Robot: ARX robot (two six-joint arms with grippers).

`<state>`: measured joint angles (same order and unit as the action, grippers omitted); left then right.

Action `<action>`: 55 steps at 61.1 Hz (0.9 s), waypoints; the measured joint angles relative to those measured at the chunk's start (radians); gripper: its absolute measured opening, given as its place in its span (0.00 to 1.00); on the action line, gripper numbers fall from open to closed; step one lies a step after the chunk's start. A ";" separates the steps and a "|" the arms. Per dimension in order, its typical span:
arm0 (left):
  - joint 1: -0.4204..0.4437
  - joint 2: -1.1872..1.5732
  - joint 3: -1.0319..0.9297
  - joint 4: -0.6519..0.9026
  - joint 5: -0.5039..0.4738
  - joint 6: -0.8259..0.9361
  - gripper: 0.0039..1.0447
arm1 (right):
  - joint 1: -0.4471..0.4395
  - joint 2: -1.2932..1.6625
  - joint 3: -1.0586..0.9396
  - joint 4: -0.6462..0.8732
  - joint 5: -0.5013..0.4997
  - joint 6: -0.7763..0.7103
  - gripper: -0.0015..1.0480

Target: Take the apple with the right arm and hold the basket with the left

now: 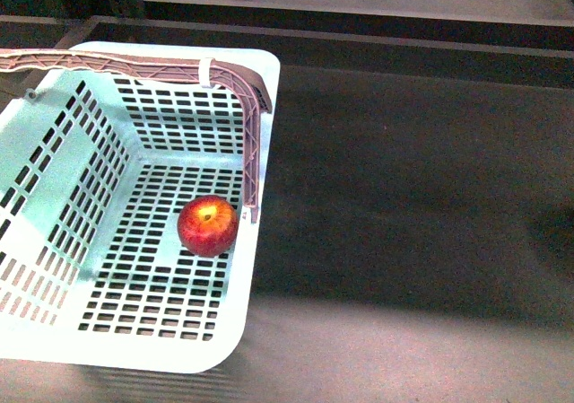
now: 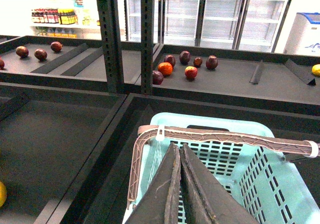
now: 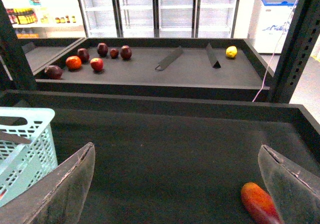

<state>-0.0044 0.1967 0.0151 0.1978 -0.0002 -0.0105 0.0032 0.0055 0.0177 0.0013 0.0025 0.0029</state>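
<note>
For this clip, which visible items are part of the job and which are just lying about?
Job items:
- apple, lying inside the basket
- basket
- left gripper, shut
- right gripper, open

Lying about:
- cluster of fruit on the far shelf
- yellow fruit
- orange-red fruit near the right gripper

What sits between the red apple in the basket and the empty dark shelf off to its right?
In the front view, the basket's right wall and the upright leg of its brownish handle stand between the apple and the dark shelf.
</note>
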 joint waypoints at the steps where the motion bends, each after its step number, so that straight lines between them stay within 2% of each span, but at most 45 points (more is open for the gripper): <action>1: 0.000 -0.005 0.000 -0.005 0.000 0.000 0.03 | 0.000 0.000 0.000 0.000 0.000 0.000 0.91; 5: 0.000 -0.020 0.000 -0.021 0.000 0.000 0.03 | 0.000 0.000 0.000 0.000 0.000 0.000 0.91; 11: 0.000 -0.154 0.000 -0.182 0.000 0.000 0.03 | 0.000 0.000 0.000 0.000 0.000 0.000 0.91; 51: 0.000 -0.190 0.000 -0.196 0.000 0.000 0.03 | 0.000 0.000 0.000 0.000 0.000 0.000 0.91; 52: 0.000 -0.190 0.000 -0.196 0.000 -0.001 0.03 | 0.000 0.000 0.000 0.000 0.000 0.000 0.91; 55: 0.000 -0.190 0.000 -0.196 0.000 0.000 0.15 | 0.000 0.000 0.000 0.000 0.000 0.000 0.91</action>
<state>-0.0044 0.0063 0.0154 0.0013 -0.0002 -0.0109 0.0032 0.0055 0.0177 0.0013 0.0025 0.0029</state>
